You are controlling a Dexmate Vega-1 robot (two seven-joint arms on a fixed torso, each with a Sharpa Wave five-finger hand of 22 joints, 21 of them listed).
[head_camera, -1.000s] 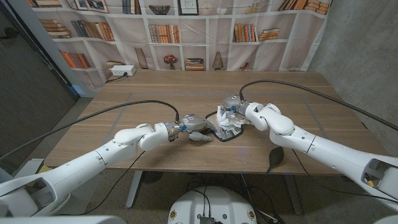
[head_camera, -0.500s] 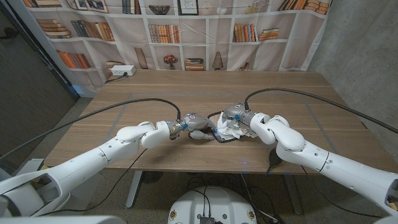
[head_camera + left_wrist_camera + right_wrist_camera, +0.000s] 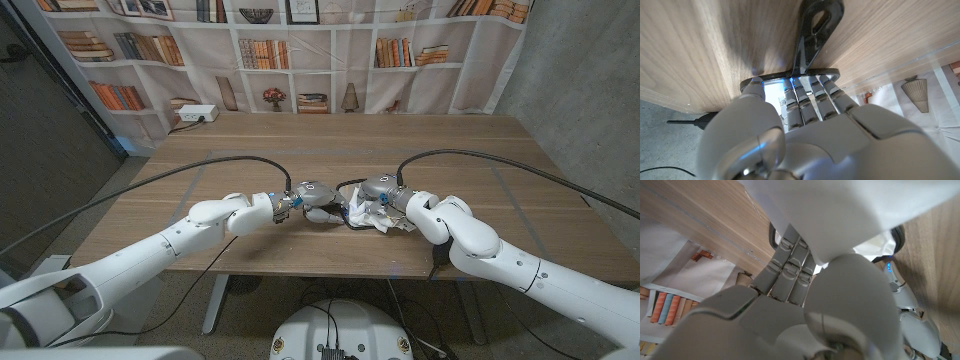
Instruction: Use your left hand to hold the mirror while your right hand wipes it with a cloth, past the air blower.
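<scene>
My main worry is the black-framed, glossy hand mirror (image 3: pixel 352 208) skidding across the wooden surface (image 3: pixel 300 150) if my right hand (image 3: pixel 382 192) drags the crumpled white cloth (image 3: pixel 375 212) harder than my left hand (image 3: pixel 312 196) can pin it. I judge the hold to be light: in the left wrist view the fingers (image 3: pixel 810 95) press down on the mirror's rim beside its looped black handle (image 3: pixel 815 30), but I cannot tell whether they wrap under the edge, so a sideways stroke could twist the mirror out. The cloth is also bunched; a loose fold may ride up so that bare fingertips touch the glass instead.

The mirror lies near the middle of the surface, toward the front edge, between the two hands. My left hand is half open on its left end, fingers close together. My right hand is clamped on the cloth, which sits on the mirror's right part; in the right wrist view the white fabric (image 3: pixel 850 210) covers the fingertips, so I cannot tell how tightly they curl. The air blower is partly hidden by my right forearm.
</scene>
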